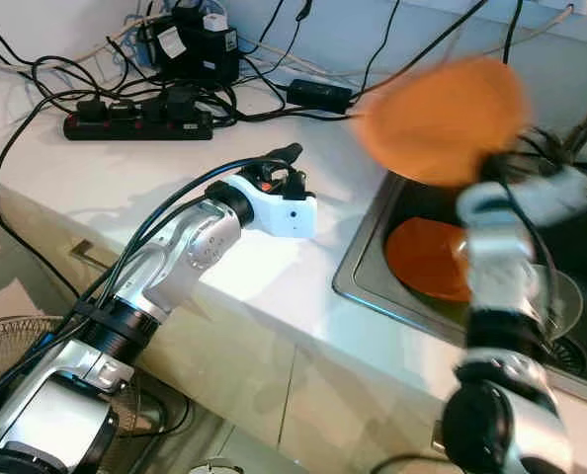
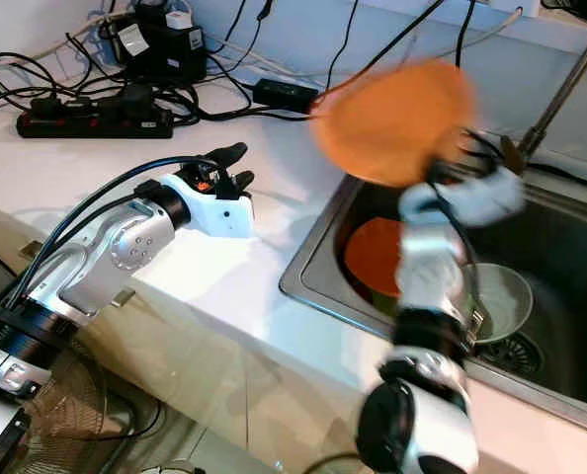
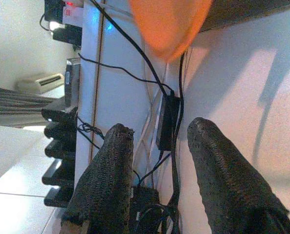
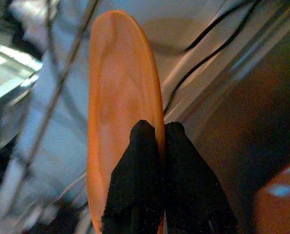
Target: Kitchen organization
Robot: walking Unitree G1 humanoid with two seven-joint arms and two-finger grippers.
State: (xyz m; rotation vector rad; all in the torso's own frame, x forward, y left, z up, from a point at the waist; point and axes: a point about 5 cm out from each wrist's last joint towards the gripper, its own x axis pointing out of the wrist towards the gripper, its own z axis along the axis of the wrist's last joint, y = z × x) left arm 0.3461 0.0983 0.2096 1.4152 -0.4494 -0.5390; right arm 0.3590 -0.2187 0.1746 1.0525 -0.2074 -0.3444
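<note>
Above the left rim of the sink (image 1: 368,281), an orange plate (image 1: 442,118) hangs in the air, blurred in both eye views, tipped up with its face toward me. My right gripper (image 4: 157,146) holds it by the edge: in the right wrist view my two black fingers (image 4: 135,180) are pinched onto the rim, one on each side, with the plate standing edge-on between them. My right arm (image 2: 427,296) rises from the near side of the sink up to the plate.

Down in the basin, under and a little nearer than the held plate, a second orange plate (image 1: 427,259) leans on a green dish. Just to its right sits a pale translucent bowl (image 2: 501,301), near the drain (image 2: 516,346). A thin metal tap stem (image 2: 560,84) slants up at the far right.

To the left of the sink, my left gripper (image 3: 157,165) rests low over the white surface (image 1: 224,128), its fingers spread apart with nothing between them, pointing toward the far wall. Beyond it, at the far left of the surface, lie a black power strip (image 1: 135,123) with plugs in it, a black adapter (image 1: 318,94) and a tangle of black cables (image 1: 37,74). Low at the near left stands a wire fan guard (image 1: 7,346).
</note>
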